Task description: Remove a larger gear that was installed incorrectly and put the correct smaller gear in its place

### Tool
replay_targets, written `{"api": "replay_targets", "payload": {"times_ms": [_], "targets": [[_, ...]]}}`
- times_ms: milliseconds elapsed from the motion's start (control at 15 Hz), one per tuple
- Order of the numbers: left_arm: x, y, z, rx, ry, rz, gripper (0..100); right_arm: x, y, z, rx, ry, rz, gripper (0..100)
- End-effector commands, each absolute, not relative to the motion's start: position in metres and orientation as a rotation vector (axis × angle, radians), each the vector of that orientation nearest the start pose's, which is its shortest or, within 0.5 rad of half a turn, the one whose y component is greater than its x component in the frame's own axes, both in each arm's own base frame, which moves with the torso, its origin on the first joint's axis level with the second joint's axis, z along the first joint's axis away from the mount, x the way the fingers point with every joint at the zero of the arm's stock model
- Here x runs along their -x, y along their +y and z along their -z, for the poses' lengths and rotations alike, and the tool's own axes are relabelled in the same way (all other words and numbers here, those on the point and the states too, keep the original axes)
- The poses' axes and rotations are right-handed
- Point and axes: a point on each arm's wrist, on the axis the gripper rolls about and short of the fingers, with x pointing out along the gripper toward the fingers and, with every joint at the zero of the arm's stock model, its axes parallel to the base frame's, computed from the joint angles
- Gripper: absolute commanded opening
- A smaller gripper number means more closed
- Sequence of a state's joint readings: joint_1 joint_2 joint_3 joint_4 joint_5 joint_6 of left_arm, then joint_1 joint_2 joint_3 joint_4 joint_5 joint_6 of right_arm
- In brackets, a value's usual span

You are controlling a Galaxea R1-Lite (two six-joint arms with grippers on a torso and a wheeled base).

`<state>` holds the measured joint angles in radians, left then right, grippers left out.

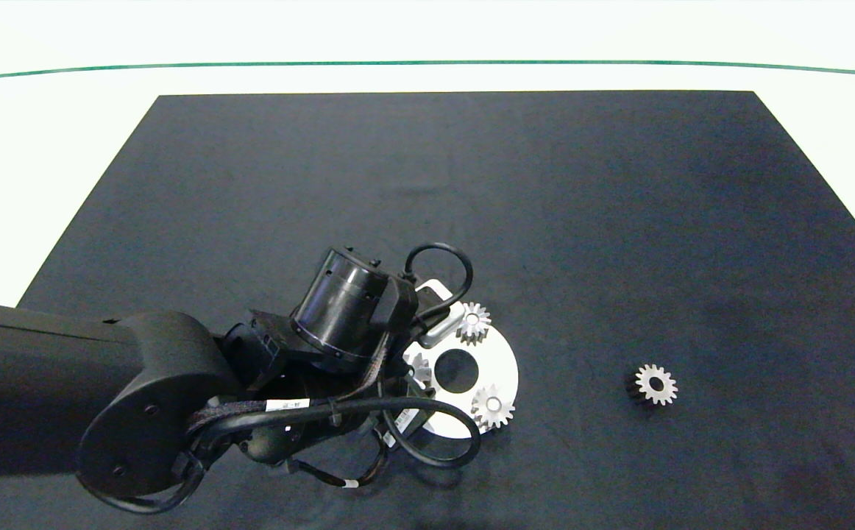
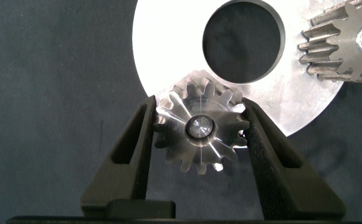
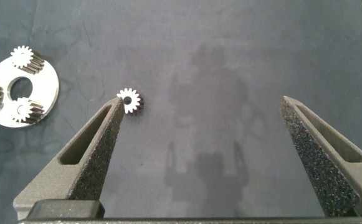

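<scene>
In the head view, a white disc [image 1: 497, 364] with a round centre hole is seen on the dark mat [image 1: 472, 184], two gears [image 1: 474, 322] mounted on it in plain sight; the left arm is laid over its left side, and a lone gear [image 1: 653, 384] lies well apart to the right. In the left wrist view, the left gripper [image 2: 199, 134] is closed around a gear [image 2: 199, 132] seated on a pin at the disc's edge, both fingers [image 2: 134, 146] pressed against its teeth. Whether this is the larger or the smaller gear cannot be told. In the right wrist view, the right gripper [image 3: 202, 115] is held wide apart above the mat, nothing between its fingers; the lone gear [image 3: 130, 100] is seen beside one fingertip.
</scene>
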<state>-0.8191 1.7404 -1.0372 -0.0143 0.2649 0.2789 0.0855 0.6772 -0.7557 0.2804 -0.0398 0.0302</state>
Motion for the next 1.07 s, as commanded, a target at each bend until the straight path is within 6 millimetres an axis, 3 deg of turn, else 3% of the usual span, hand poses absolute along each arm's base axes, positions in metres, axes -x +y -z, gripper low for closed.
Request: {"api": "replay_targets", "payload": {"times_ms": [67,267,1067], "targets": [[-0.216,-0.224,-0.175,-0.627,0.527,0.618,8,-0.035,0.002,-0.256,-0.018,0.204,-0.043,100],[-0.215,-0.223,-0.178,-0.634,0.539,0.619,4,-0.035,0.002,-0.256,-0.018,0.203,-0.043,100],[-0.213,-0.220,-0.203,-0.622,0.519,0.616,4,-0.035,0.002,-0.256,-0.018,0.204,-0.044,100]]}}
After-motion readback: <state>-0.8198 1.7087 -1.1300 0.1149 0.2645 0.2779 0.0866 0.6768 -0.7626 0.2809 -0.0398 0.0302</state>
